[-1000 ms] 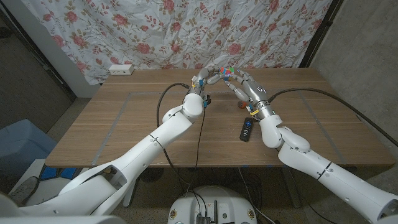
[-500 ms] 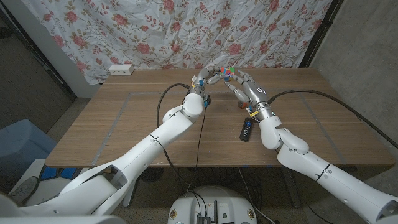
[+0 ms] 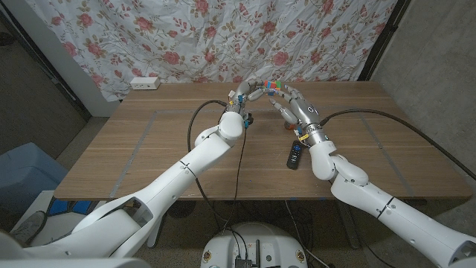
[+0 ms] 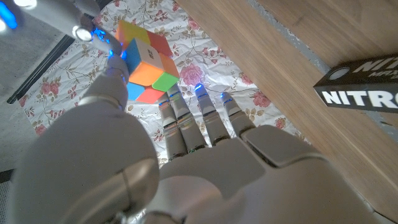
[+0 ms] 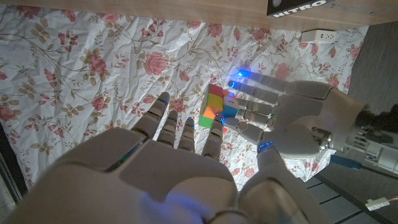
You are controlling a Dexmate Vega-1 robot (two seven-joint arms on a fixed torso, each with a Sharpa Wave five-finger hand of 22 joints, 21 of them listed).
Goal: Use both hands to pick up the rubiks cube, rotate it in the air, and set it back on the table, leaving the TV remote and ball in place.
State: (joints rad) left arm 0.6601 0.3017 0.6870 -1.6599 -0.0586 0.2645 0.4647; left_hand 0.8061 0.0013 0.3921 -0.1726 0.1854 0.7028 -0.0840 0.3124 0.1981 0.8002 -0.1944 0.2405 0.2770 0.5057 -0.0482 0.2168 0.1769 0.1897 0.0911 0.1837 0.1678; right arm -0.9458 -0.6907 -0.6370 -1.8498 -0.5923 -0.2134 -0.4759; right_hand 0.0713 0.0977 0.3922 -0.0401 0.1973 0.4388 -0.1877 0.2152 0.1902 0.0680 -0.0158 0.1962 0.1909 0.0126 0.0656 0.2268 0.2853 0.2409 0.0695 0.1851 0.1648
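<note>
Rubiks cube held in the air above the far part of the worktop, pinched between the fingers of the left hand. TV remote lies on the worktop nearer than the cube. Black box on the worktop reads "NITRO"

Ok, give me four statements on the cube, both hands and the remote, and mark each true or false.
1. The rubiks cube is held in the air by the left hand. True.
2. The TV remote is in the right hand. False: it lies on the table.
3. The cube rests on the table. False: it is lifted.
4. A floral cloth hangs behind the table. True.
</note>
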